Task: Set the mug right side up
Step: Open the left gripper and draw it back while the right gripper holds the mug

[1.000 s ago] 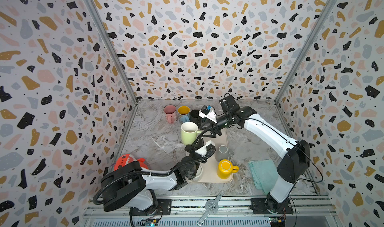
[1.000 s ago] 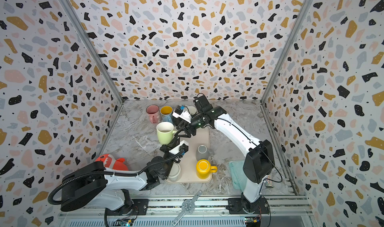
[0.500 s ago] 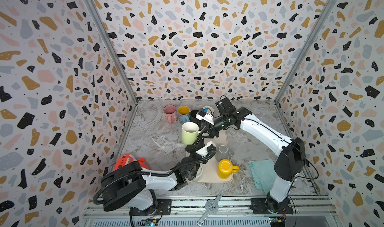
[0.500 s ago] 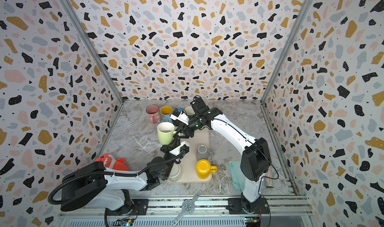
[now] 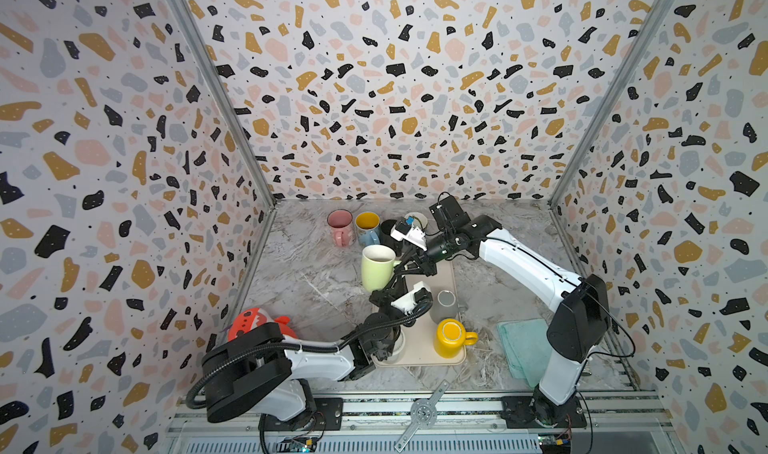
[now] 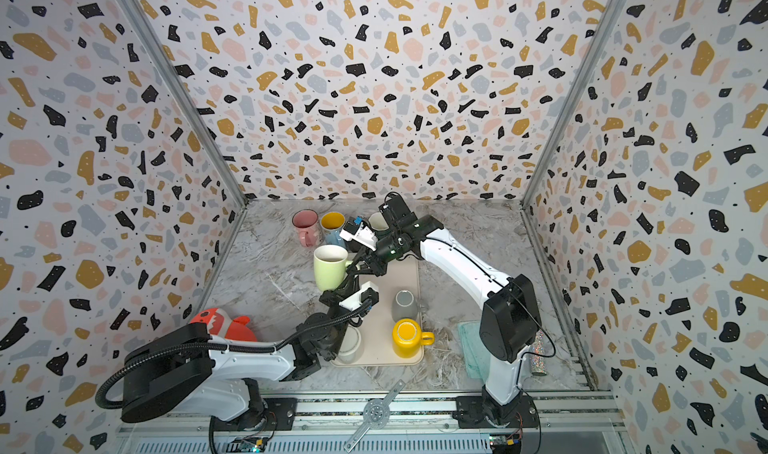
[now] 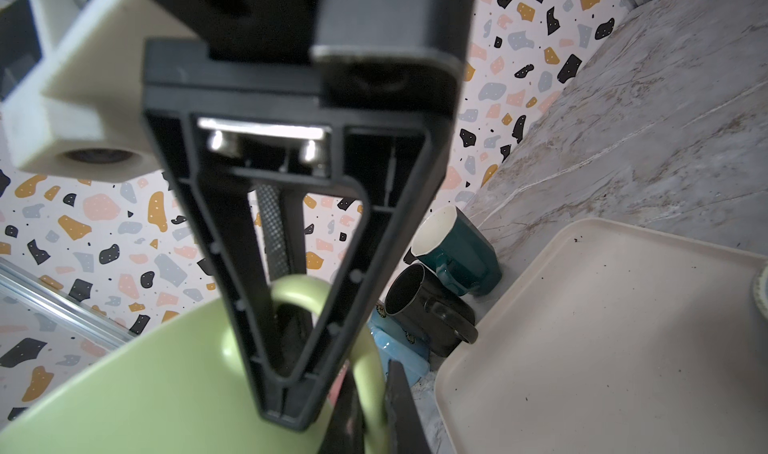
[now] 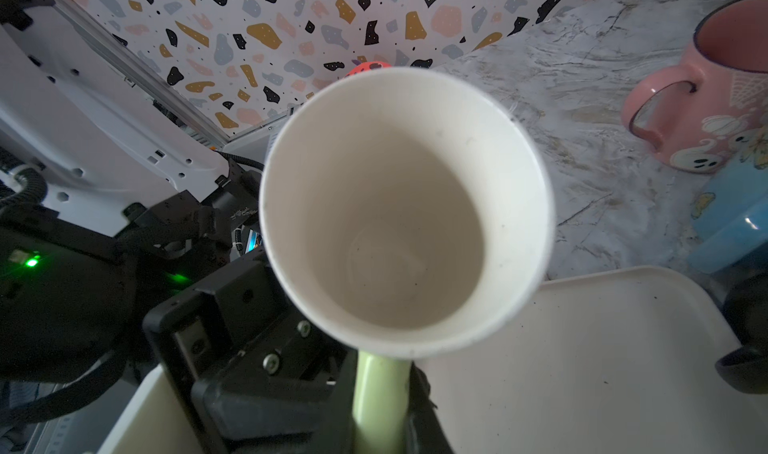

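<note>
We record two arms with white shells and black joint housings. The left arm (image 5: 316, 362) carries a corrugated black cable (image 6: 99, 391); the right arm (image 5: 523, 264) a thin black wire (image 5: 623, 335). A white camera block (image 5: 409, 231) sits at each wrist. Jaws are black, ribbed and triangular, fixed by silver screws (image 8: 270, 362). One green light (image 8: 31, 261) glows on a black housing.

Cropped by the right wrist view's edges: pink mug (image 8: 706, 111), light blue mug (image 8: 727, 223), black mug (image 8: 750, 319). Blurred and cut off at the left wrist view's bottom edge: green mug (image 7: 145, 381). Partly hidden behind the left arm (image 5: 324, 360) in both top views: pale cup (image 5: 398, 341) (image 6: 351, 346) on the tray (image 6: 380, 339).
</note>
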Robot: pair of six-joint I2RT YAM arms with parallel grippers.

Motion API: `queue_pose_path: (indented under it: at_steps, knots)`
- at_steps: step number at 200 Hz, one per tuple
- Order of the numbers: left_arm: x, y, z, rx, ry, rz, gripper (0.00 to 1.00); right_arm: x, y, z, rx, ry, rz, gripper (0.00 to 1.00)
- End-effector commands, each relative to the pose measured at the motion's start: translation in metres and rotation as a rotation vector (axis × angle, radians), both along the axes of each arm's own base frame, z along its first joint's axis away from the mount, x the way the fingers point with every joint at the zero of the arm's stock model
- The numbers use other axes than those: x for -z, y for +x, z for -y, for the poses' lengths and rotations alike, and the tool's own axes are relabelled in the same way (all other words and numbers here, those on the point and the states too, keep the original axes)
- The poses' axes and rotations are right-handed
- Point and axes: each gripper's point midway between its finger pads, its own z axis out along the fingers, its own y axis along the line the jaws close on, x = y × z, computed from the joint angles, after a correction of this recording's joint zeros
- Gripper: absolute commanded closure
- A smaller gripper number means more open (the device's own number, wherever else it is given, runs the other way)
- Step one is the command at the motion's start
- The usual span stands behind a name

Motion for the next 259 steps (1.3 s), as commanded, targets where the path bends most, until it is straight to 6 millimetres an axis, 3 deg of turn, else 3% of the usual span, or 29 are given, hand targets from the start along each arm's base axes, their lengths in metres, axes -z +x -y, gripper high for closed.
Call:
queue_pose_path:
  at_steps: [1, 28, 73, 141, 210, 259]
  knots:
    - [-0.049, 0.002, 0.000, -0.034, -0.167, 0.078, 1.00, -0.003, 0.002, 0.002, 0.024, 0.001, -0.005, 1.00]
    - [-0.050, 0.007, -0.001, -0.069, -0.173, 0.056, 0.93, -0.005, 0.000, 0.003, 0.030, 0.018, 0.000, 1.00]
    - [-0.054, 0.005, -0.003, -0.065, -0.188, 0.056, 0.72, -0.005, 0.002, 0.002, 0.059, 0.034, -0.004, 1.00]
    - [-0.064, 0.000, -0.012, -0.063, -0.230, 0.056, 0.66, -0.007, 0.027, 0.007, 0.176, 0.068, -0.034, 1.00]
    - [-0.076, -0.004, -0.025, -0.075, -0.298, 0.047, 0.65, -0.010, 0.052, 0.030, 0.335, 0.071, -0.010, 1.00]
    - [-0.082, 0.008, -0.035, -0.158, -0.435, -0.046, 0.50, -0.003, 0.082, 0.065, 0.594, -0.024, 0.074, 1.00]
